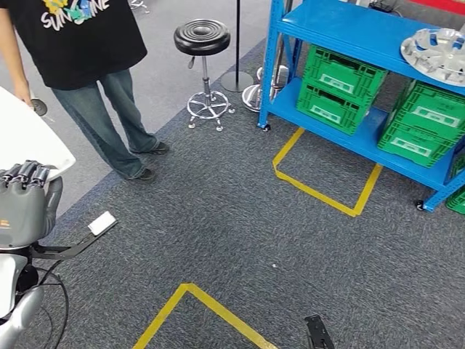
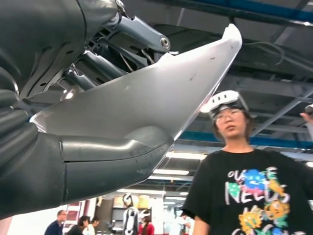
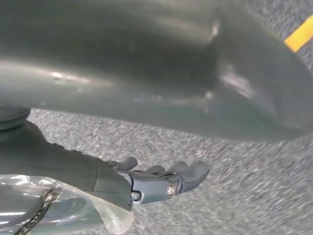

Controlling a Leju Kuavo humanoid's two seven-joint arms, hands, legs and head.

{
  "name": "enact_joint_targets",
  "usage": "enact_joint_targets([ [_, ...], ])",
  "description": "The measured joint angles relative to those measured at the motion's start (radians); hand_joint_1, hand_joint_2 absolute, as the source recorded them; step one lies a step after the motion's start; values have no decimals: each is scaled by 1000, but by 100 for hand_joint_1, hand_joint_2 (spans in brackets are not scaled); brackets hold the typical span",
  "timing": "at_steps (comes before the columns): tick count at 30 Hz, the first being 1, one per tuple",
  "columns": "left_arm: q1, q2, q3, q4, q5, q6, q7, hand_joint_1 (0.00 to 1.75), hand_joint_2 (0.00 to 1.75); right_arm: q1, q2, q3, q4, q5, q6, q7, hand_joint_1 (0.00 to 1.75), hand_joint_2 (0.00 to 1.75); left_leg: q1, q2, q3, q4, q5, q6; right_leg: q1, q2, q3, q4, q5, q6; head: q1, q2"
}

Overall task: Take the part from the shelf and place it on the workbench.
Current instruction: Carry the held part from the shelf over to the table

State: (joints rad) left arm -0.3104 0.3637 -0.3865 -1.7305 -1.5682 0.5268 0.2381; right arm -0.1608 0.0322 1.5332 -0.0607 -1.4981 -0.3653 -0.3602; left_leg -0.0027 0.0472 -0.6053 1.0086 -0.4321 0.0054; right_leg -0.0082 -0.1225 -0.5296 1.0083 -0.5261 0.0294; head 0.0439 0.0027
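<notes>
The robot's left hand (image 1: 25,200) is low and close, its dark fingers (image 1: 22,173) curled over the edge of one white curved panel (image 1: 27,138), which it holds up off the carpet (image 1: 230,218); that panel is the part, well apart from the blue shelf (image 1: 351,33). The left wrist view looks up along the same panel (image 2: 147,98) from underneath, the thick thumb (image 2: 92,161) pressed against its lower face and the fingers (image 2: 140,39) hooked over its upper side, something the head view cannot show. The right hand (image 3: 162,178) appears in the right wrist view hanging over the carpet (image 3: 229,196), fingers stretched out nearly straight and close together with nothing in them, beneath a blurred grey surface I cannot identify. Nearer than the shelf, two outlines of yellow tape lie on the carpet: one (image 1: 203,305) close to the robot, one (image 1: 323,182) just in front of the shelf. One person (image 1: 99,65) in a black printed T-shirt and jeans stands near the panel, well left of the shelf; the left wrist view shows this person (image 2: 251,186) wearing a white headset pushed up on the head. One black round stool (image 1: 203,43) stands between the person and the shelf. The shelf carries four green crates that I can count, the nearest (image 1: 337,87) on its lower level, and one silver wheel cover (image 1: 436,54) on the level above.
</notes>
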Motion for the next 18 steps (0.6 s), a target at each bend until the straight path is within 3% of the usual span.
enact_joint_targets([
  [2,-12,1,-16,1,0,-1,11,175,175,-2,0,0,0,0,-1,-4,0,0,5,-24,3,-7,4,14,-3,53,-30,66,-41,6,3,0],
  [4,-24,1,-41,3,0,-1,28,175,175,1,0,0,0,0,-2,-6,0,0,5,-49,2,-7,4,22,-3,109,-100,207,-101,6,5,0],
  [5,-28,1,-57,4,0,-1,37,175,175,4,0,0,0,0,-3,-6,0,0,4,-64,2,-7,4,23,-3,118,-135,269,-118,6,6,0],
  [6,-31,0,-74,7,0,-1,44,175,175,8,0,0,0,0,-3,-7,0,0,3,-80,3,-7,4,24,-2,122,-157,299,-116,5,6,0],
  [7,-34,0,-91,9,0,0,49,175,175,9,0,-1,0,0,-4,-9,0,0,3,-96,4,-6,4,24,-2,124,-159,286,-92,2,6,0],
  [8,-38,-1,-106,12,0,1,52,175,175,10,-1,-2,0,0,-4,-12,0,0,2,-111,6,-5,3,23,-2,131,-142,231,-51,-1,6,0],
  [10,-46,-5,-128,17,0,3,52,175,175,9,-4,-4,1,0,-4,-16,0,0,3,-137,6,-2,1,19,-4,172,-83,84,24,-8,6,0],
  [12,-53,-9,-142,21,0,7,44,175,175,9,-7,-6,3,0,-4,-16,0,0,6,-159,-1,2,2,9,-6,204,-47,10,45,-12,5,0],
  [14,-56,-13,-150,24,0,11,34,175,175,9,-8,-7,4,0,-4,-15,0,0,10,-182,-8,1,6,-5,-4,192,-38,2,44,-17,6,0],
  [15,-55,-15,-154,25,0,14,28,175,175,9,-8,-7,4,0,-3,-17,0,0,10,-177,-10,3,5,-10,-5,180,-35,-3,46,-21,5,0],
  [16,-54,-17,-157,27,0,19,18,175,175,8,-8,-7,4,0,1,-21,0,0,8,-156,-16,17,-4,-15,-7,168,-30,-8,47,-27,2,0],
  [18,-50,-22,-160,32,0,35,-12,175,175,9,-8,-7,5,0,17,-36,0,0,7,-89,-55,102,-50,-23,-8,141,-21,-15,47,-35,-4,0],
])
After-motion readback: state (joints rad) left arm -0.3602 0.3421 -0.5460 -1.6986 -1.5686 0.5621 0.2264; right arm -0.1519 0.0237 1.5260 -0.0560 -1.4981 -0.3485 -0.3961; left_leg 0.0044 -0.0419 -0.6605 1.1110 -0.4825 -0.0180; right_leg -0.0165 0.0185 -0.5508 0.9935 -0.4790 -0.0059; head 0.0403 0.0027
